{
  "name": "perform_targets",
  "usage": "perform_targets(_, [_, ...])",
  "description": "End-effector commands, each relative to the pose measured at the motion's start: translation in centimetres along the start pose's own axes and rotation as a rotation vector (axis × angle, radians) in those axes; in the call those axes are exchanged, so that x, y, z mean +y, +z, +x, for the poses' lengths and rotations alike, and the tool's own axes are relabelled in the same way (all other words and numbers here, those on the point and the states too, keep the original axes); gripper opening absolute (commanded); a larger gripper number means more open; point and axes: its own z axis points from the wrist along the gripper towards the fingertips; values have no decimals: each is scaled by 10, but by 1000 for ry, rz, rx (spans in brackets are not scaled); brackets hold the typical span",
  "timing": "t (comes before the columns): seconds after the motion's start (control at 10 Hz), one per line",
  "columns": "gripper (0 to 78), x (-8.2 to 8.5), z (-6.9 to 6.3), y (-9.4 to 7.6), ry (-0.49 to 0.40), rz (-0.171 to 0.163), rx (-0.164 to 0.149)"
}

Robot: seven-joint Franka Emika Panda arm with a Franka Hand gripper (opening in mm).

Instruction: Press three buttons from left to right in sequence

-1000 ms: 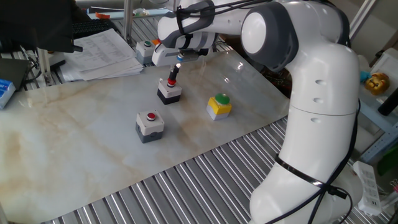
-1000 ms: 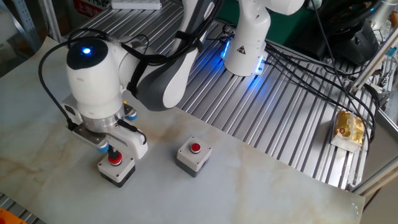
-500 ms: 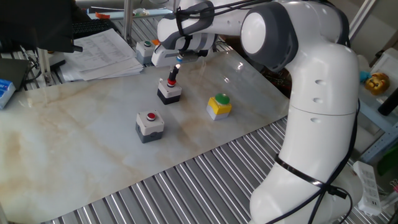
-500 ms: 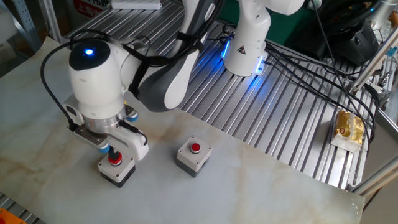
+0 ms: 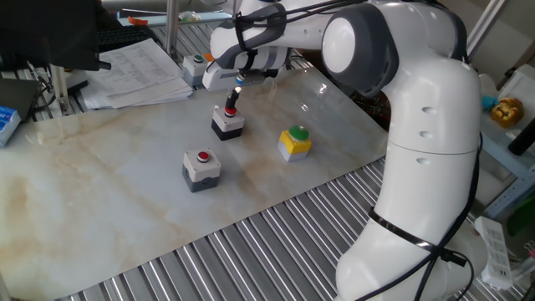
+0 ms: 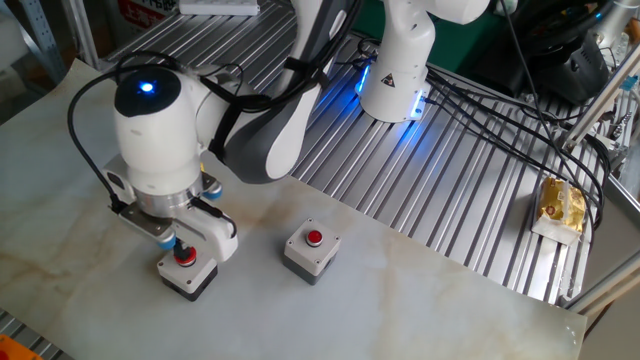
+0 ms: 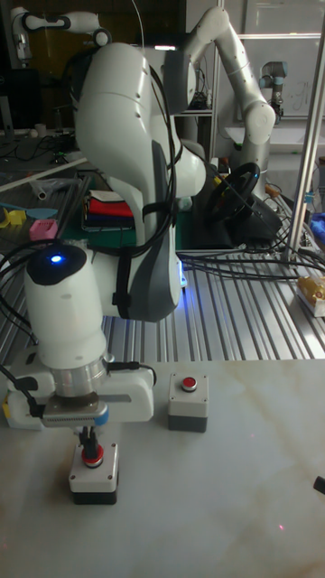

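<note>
Marble tabletop [image 5: 100,176]: my gripper [image 7: 89,442] touches the light-grey box's small red button [image 7: 92,458]; fingers shut.

A stack of papers [image 5: 134,71] lies at the table's [image 5: 100,192] far left corner, just beside a grey box with a green button [image 5: 196,67].

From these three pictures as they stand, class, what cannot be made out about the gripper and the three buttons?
- Red button under the gripper: contact unclear; the wrist overhangs it in the other fixed view.
- Yellow box: missing from the other fixed view and the tall fixed view; the arm or frame edge may hide it.
</note>
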Motion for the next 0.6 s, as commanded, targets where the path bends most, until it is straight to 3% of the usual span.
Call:
perform_targets(0.1, [0, -1, 5, -13, 0, -5, 26])
perform_targets(0.3, [0, -3, 6, -34, 3, -5, 36])
perform_targets(0.6, [0, -1, 7, -45, 0, -5, 34])
